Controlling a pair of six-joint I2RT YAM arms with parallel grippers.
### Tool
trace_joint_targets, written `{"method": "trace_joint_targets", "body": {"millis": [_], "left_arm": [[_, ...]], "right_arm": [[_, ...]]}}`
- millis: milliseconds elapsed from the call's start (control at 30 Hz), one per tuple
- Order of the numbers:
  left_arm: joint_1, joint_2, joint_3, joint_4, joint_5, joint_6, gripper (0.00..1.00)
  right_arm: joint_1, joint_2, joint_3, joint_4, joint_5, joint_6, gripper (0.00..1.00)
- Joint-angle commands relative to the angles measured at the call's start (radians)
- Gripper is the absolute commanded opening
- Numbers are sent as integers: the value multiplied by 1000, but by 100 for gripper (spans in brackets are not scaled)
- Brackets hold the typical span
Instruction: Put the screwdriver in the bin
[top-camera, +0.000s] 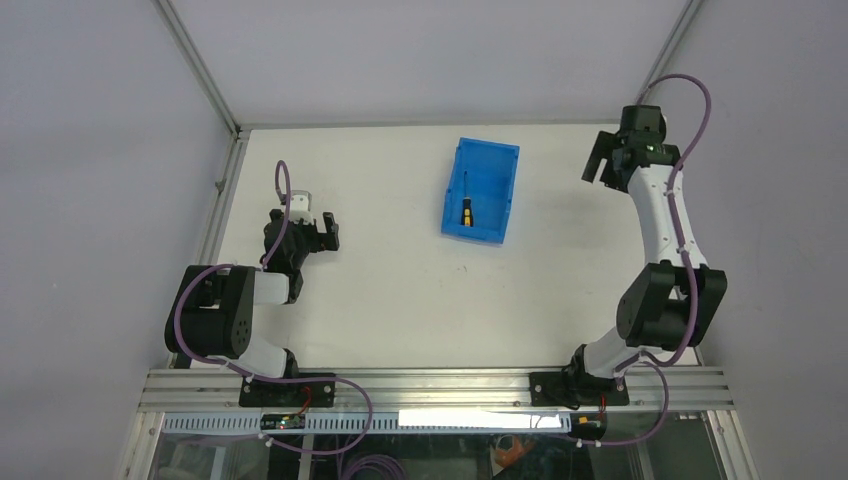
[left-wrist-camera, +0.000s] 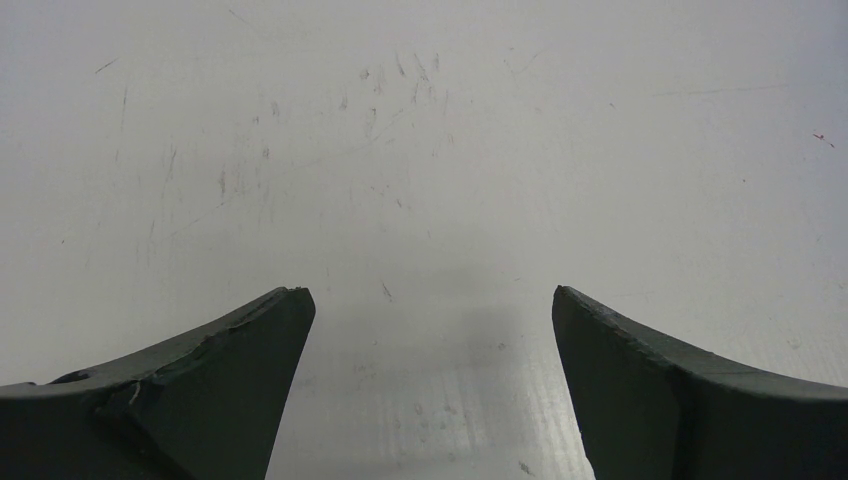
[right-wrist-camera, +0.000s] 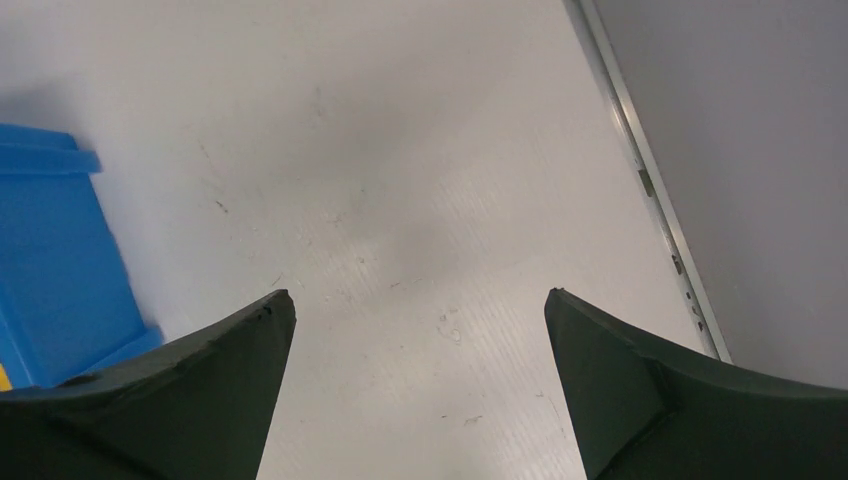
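The bright blue bin (top-camera: 497, 171) stands at the back middle of the white table. Inside it lies the small screwdriver (top-camera: 465, 207), yellow-orange and black handle toward me, thin shaft pointing away. My right gripper (top-camera: 601, 164) hangs open at the back right, well to the right of the bin, nothing between its fingers. In the right wrist view the open right gripper (right-wrist-camera: 418, 296) looks down on bare table, with a corner of the bin (right-wrist-camera: 55, 270) at the left edge. My left gripper (top-camera: 327, 232) rests open at the left; in its own view the left gripper (left-wrist-camera: 432, 292) shows only table.
A metal frame rail (right-wrist-camera: 645, 180) runs along the table's right edge next to the grey wall. Another rail (top-camera: 225, 190) borders the left side. The arm bases are bolted to the aluminium bar (top-camera: 430, 385) at the near edge.
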Motion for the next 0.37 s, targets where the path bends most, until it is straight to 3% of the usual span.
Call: {"method": "trace_joint_targets", "body": {"millis": [0,333], "left_arm": [[2,-12,19,33,-8,-11,99],[3,-13,19,33,-8,-11,99]], "right_arm": [[-45,-80,2,3,-35,-33,99],[-50,-124,-39,44,-52,-30,99]]}}
